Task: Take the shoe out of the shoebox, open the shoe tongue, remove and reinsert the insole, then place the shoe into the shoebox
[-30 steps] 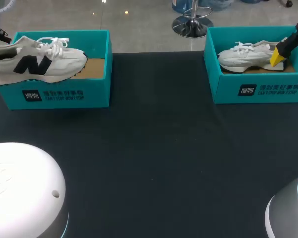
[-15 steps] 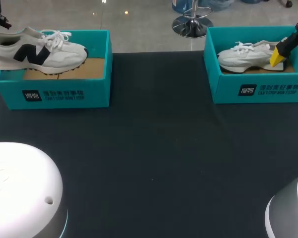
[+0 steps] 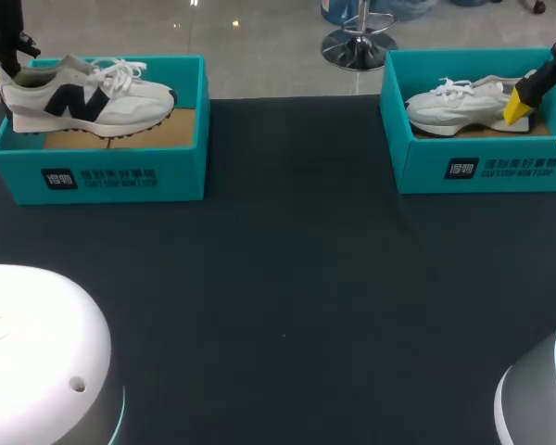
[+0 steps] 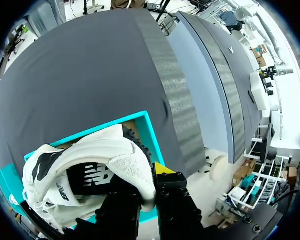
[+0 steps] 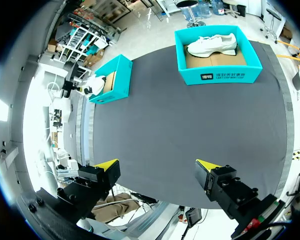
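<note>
A white shoe with a black letter [image 3: 83,97] hangs over the left teal shoebox [image 3: 102,171], its sole about level with the box's rim. My left gripper [image 3: 2,63] is shut on the shoe's heel at the box's left end. In the left wrist view the heel collar of the shoe [image 4: 90,167] sits pinched between the dark fingers of the left gripper [image 4: 151,176], with the shoebox [image 4: 146,127] below. My right gripper [image 3: 543,122] stands open and holds nothing. In its own view the right gripper [image 5: 156,165] is high above the near side of the table.
A second teal shoebox [image 3: 482,167] at the back right holds a plain white shoe [image 3: 463,104]; the same box [image 5: 217,75] lies well ahead of the right gripper. The dark tablecloth [image 3: 287,278] spreads between and in front of both boxes.
The left gripper has carried the shoe to the right and slightly down, from over the box's front left edge to above the box. The right arm has stayed still.
</note>
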You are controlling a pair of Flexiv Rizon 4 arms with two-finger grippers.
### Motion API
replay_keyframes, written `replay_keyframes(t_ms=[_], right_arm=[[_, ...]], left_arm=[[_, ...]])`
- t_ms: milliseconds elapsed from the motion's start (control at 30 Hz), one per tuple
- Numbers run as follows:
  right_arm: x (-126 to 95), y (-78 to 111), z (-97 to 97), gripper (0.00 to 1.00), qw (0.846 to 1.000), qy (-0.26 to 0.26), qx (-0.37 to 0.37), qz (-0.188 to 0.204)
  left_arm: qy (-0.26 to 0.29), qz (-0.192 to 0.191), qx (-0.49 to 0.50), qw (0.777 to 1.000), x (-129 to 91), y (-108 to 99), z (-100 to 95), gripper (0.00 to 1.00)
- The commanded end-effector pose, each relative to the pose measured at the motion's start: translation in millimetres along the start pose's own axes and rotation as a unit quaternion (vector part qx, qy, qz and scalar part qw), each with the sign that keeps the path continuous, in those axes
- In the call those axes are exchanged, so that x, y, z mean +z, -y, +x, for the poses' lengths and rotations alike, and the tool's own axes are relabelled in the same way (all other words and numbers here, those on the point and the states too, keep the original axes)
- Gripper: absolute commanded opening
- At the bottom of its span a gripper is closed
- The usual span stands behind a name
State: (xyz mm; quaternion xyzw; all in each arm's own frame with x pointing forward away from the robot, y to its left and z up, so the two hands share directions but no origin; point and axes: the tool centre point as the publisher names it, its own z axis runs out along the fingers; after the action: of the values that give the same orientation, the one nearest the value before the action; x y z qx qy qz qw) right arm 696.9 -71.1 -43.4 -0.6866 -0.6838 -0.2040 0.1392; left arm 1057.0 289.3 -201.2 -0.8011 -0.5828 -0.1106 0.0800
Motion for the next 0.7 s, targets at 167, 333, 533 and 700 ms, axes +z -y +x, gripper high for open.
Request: replay_keyframes(t_ms=[167,333,533,700], right_arm=[[-0.2,-2.9,1.4,1.0,1.0,0.001,0.0,0.003],[-0.2,-2.9,1.4,1.0,1.0,0.001,0.0,0.003],[-0.2,-2.9,1.4,1.0,1.0,0.001,0.0,0.003],[-0.2,-2.9,1.4,1.0,1.0,0.001,0.0,0.003]], left_arm=[[0.007,0.014,-0.008,1.0,22.0,-15.4,-5.5,0.0],[-0.003,0.032,-0.015,0.999,40.8,-22.6,-11.4,0.0],[0.0,0.044,-0.005,0.999,65.8,-29.4,-14.6,0.0],[-0.008,0.042,0.036,0.998,88.8,-30.7,-19.6,0.0]])
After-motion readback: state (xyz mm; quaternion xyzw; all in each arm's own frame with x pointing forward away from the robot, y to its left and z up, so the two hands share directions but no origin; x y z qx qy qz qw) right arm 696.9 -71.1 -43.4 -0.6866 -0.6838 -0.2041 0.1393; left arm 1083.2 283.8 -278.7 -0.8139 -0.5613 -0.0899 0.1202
